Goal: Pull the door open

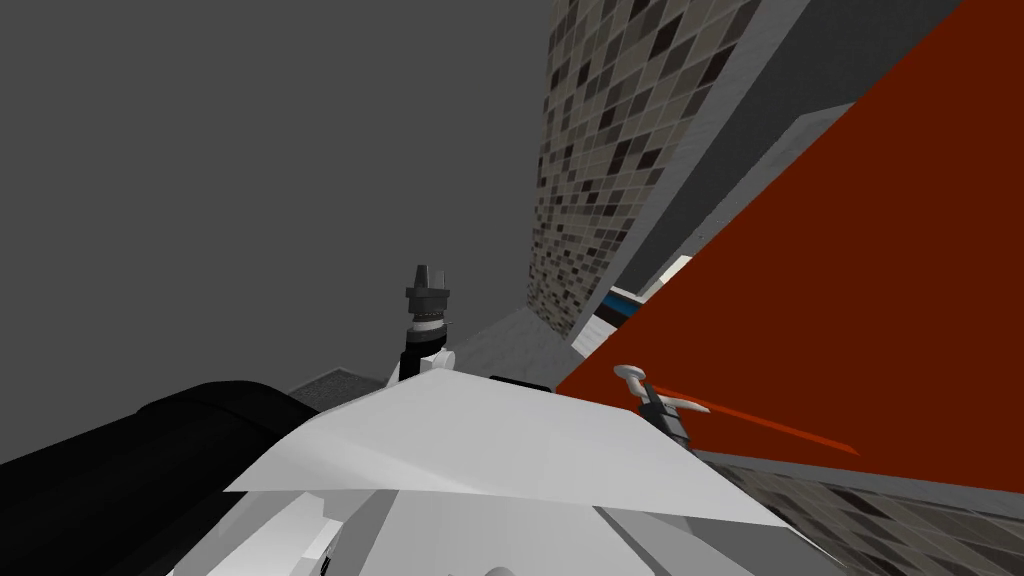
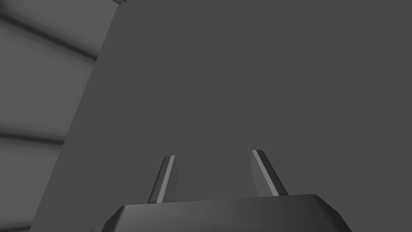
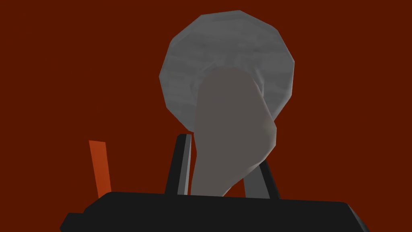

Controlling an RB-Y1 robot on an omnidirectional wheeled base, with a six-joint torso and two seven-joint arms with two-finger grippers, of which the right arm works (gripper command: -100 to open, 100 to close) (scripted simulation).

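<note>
Grips grey handle point(image 3: 233, 121) on dark red door point(image 3: 80, 60) with fingers of right gripper point(image 3: 223, 161); holds left gripper point(image 2: 213, 155) released before grey wall point(image 2: 241, 80), mosaic tiling point(image 1: 610, 130) nearby.

Right wrist view: the door handle point(image 3: 231, 133) covers the lower middle of its round grey plate point(image 3: 225, 52). The handle's near end is lost behind the dark body of the right claw point(image 3: 223, 159). One finger point(image 3: 257, 183) of that claw is largely screened by the handle, and its tip cannot be made out. The red door point(image 3: 60, 60) runs past every edge. An orange strip point(image 3: 100, 165) passes behind the claw body; what it is cannot be told. Left wrist view: a small pale patch point(image 2: 120, 1) is clipped by the edge and cannot be identified.
</note>
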